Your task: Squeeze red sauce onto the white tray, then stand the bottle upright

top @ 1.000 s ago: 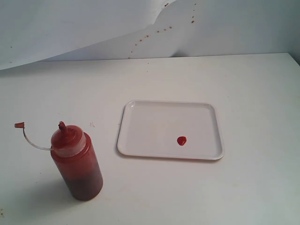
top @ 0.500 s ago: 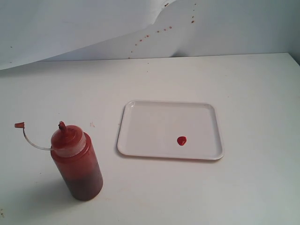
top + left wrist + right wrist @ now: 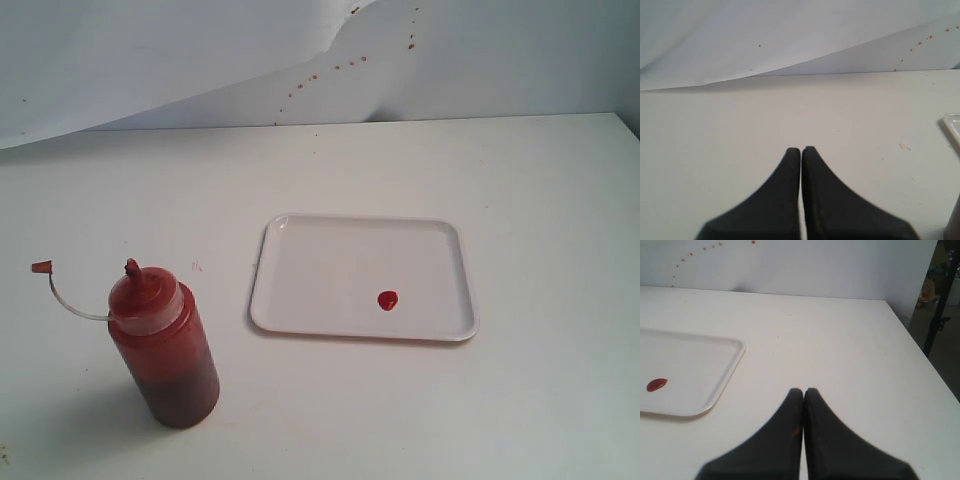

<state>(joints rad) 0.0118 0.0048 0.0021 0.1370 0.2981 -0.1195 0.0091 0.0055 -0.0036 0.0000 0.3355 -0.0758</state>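
I read the left gripper (image 3: 801, 150) and right gripper (image 3: 803, 391) with jaws together, holding nothing. The bottle (image 3: 165, 355) stands upright near the worktop's front-left corner. The white tray (image 3: 300, 262) lies mid-worktop and carries a blob of red sauce (image 3: 388, 299).

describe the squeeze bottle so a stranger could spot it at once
On the white table, look left of the white tray. The squeeze bottle stands upright there, dark red inside. Only it has a red cone nozzle with a tethered cap.
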